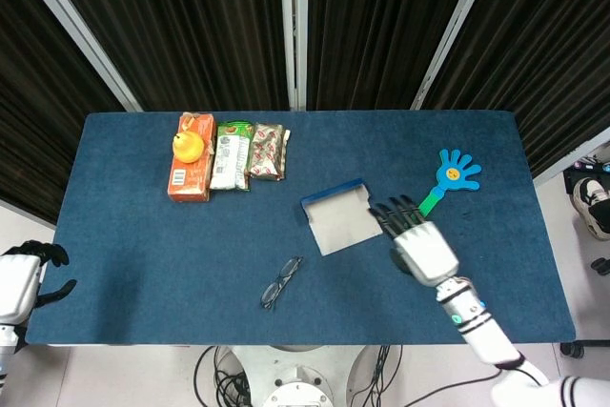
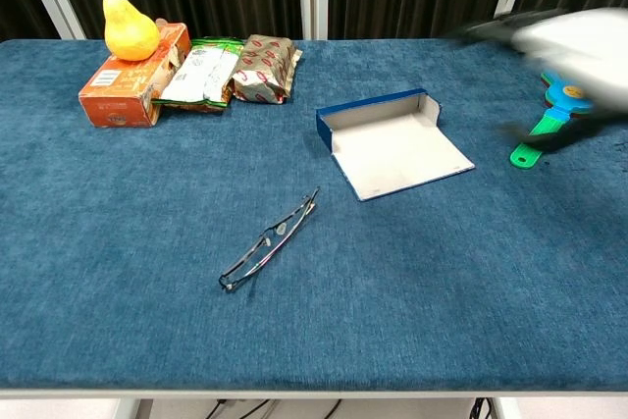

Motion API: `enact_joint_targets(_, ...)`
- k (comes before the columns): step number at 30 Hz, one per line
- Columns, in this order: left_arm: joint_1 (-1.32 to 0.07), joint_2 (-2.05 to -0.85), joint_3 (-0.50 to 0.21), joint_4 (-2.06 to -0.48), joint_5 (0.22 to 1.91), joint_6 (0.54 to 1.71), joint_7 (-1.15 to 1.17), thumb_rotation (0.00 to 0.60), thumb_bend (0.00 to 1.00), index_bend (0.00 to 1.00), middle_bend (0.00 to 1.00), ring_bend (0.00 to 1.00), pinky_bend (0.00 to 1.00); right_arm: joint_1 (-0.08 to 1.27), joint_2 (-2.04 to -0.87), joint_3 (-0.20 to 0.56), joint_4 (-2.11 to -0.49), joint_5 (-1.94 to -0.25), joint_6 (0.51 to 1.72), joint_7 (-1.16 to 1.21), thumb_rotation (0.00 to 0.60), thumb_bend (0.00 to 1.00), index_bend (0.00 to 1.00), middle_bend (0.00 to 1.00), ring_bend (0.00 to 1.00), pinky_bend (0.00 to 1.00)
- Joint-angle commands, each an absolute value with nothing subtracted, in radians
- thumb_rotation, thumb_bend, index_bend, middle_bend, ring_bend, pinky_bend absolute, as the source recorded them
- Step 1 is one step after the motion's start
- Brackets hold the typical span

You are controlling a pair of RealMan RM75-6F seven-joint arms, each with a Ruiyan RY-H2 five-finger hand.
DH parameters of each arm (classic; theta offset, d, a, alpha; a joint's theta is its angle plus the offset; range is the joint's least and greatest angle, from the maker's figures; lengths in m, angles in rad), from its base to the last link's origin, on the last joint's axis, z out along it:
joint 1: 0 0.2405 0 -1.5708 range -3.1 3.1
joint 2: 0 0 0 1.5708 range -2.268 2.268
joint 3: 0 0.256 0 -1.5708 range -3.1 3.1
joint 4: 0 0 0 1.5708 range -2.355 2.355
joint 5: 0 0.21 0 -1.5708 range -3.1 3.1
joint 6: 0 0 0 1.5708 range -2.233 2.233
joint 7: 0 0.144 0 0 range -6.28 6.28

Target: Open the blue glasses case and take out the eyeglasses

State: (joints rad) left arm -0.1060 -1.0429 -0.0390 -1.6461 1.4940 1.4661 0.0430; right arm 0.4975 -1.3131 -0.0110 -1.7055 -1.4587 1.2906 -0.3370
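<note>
The eyeglasses are lying folded on the blue table near the front edge, apart from everything else and free of both hands. Just beyond them the blue glasses case is sitting open, its pale lining facing up. To the case's right, the right hand is hovering above the cloth with fingers spread and nothing in them; in the chest view it is showing only as a blur. The left hand is hanging off the table's left edge, fingers loosely apart, holding nothing. Farther right a blue-and-green hand clapper is lying flat. At the far left, a pear is resting on an orange box beside two snack packets.
</note>
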Motion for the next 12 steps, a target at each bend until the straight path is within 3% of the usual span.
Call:
enact_joint_targets(1, -0.106, -1.043, -0.039, -1.647, 1.493, 1.467, 0.046, 0.6, 0.16, 0.54, 0.53, 0.39, 0.52, 0.374, -1.192, -0.08, -1.742, -1.503, 1.414, -0.219, 0.6, 0.36, 0.03, 0.1, 0.0, 0.0)
enact_joint_targets(6, -0.105, -1.044, -0.04, -1.649, 1.492, 1.468, 0.052, 0.6, 0.16, 0.54, 0.53, 0.39, 0.52, 0.267, -1.12, -0.126, -1.722, -1.544, 1.516, -0.1, 0.6, 0.36, 0.03, 0.09, 0.0, 0.0)
enact_joint_targets(12, -0.105, -1.045, -0.039, -1.649, 1.494, 1.469, 0.053, 0.6, 0.16, 0.54, 0.53, 0.39, 0.52, 0.209, -1.092, -0.141, -1.706, -1.583, 1.554, -0.034, 0.6, 0.36, 0.03, 0.09, 0.0, 0.0)
